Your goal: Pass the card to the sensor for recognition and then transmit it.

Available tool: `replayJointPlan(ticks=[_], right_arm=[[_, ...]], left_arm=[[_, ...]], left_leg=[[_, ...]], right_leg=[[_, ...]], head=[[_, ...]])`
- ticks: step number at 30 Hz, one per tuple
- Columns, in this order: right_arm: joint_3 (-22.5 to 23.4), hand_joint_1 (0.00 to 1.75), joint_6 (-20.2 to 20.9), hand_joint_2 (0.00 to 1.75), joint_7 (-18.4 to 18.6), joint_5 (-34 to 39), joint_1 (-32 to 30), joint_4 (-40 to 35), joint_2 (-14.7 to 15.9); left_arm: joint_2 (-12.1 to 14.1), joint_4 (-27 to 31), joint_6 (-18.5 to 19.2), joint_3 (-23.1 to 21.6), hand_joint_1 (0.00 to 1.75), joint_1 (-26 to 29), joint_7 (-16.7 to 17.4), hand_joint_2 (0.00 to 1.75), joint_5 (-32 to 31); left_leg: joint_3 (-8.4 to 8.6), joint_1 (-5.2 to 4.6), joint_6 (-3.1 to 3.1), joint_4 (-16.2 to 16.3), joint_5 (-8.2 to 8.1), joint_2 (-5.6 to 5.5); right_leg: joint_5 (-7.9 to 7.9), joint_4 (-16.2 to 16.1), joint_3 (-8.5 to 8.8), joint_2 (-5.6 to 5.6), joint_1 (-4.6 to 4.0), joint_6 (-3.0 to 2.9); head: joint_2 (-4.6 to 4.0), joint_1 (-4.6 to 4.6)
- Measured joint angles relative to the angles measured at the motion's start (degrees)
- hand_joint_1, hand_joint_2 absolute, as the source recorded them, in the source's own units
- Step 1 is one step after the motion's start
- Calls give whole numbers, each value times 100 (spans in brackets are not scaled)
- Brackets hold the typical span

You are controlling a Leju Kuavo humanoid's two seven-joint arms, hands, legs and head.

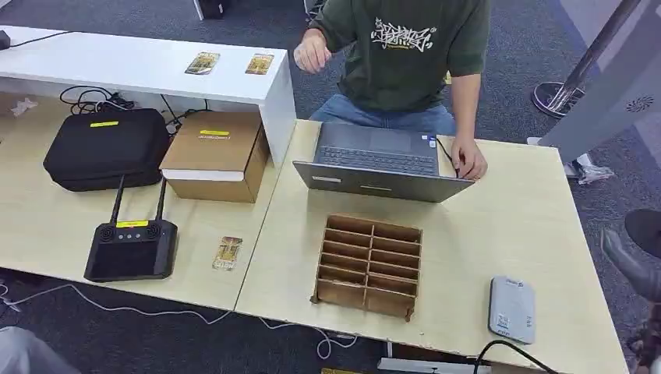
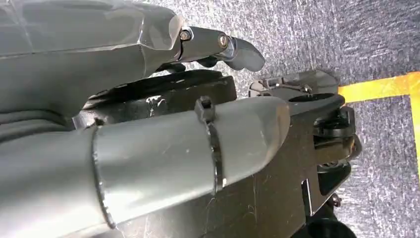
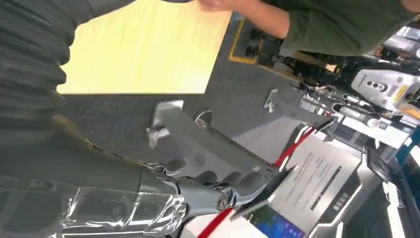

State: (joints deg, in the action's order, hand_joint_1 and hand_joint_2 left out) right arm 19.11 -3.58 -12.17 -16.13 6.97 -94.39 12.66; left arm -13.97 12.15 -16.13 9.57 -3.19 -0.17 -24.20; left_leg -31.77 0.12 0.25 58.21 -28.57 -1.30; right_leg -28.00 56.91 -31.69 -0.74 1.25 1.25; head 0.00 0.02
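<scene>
While a person (image 1: 405,47) in a dark green shirt sits behind the open laptop (image 1: 382,162) with one hand at its right edge, we see the card (image 1: 227,253) lying flat on the pale wooden surface (image 1: 499,226), just right of the black controller with two antennas (image 1: 130,248) and well left of the wooden divider tray (image 1: 368,266). The grey sensor pad (image 1: 512,308) lies near the front right corner of that surface, well apart from the card, with a black cable running to it. Two more cards (image 1: 203,63) rest on the white shelf (image 1: 140,64) at the back, and under it stand a black case (image 1: 105,148) and a cardboard box (image 1: 217,154) side by side. In the left wrist view our left hand (image 2: 218,47) hangs over grey carpet, its fingers (image 2: 242,52) curled loosely with nothing in them. In the right wrist view our right hand (image 3: 213,191) is off the surface beside a grey panel, its fingers (image 3: 233,181) curved in a row and apart, gripping nothing we can make out.
</scene>
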Motion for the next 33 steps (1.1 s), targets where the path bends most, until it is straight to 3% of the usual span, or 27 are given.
replayJointPlan(ticks=[7,14,24,30,33], right_arm=[[227,0,101,175,-63,-571,-1072,-1047,-61],[-42,0,-169,175,40,-2055,-2093,-1788,-562],[-1367,0,-743,175,693,-4250,-2746,-2297,-1395],[-2305,0,-717,175,1174,-5248,-2729,-2301,-1513],[-2750,0,-638,175,1324,-5344,-2682,-2148,-1513]], left_arm=[[-24,0,-57,28,0,16,-120,0,129],[-26,0,-24,177,0,28,-164,0,286],[7,0,96,488,0,5,-173,0,560],[17,7,133,630,0,-14,-179,0,570],[20,15,133,671,0,-36,-127,0,540]], left_leg=[[0,0,-1,-1,-1,4],[1,2,0,-4,-2,6],[10,2,-2,-5,-1,28],[12,2,-2,-5,-1,32],[12,2,-2,-4,-1,32]], right_leg=[[-1,0,1,1,0,0],[-6,2,1,3,-1,1],[-7,9,2,24,0,-2],[-7,9,4,27,0,-2],[-7,9,4,27,0,-2]], head=[[0,-2],[0,-2],[0,0],[0,0],[0,-2]])
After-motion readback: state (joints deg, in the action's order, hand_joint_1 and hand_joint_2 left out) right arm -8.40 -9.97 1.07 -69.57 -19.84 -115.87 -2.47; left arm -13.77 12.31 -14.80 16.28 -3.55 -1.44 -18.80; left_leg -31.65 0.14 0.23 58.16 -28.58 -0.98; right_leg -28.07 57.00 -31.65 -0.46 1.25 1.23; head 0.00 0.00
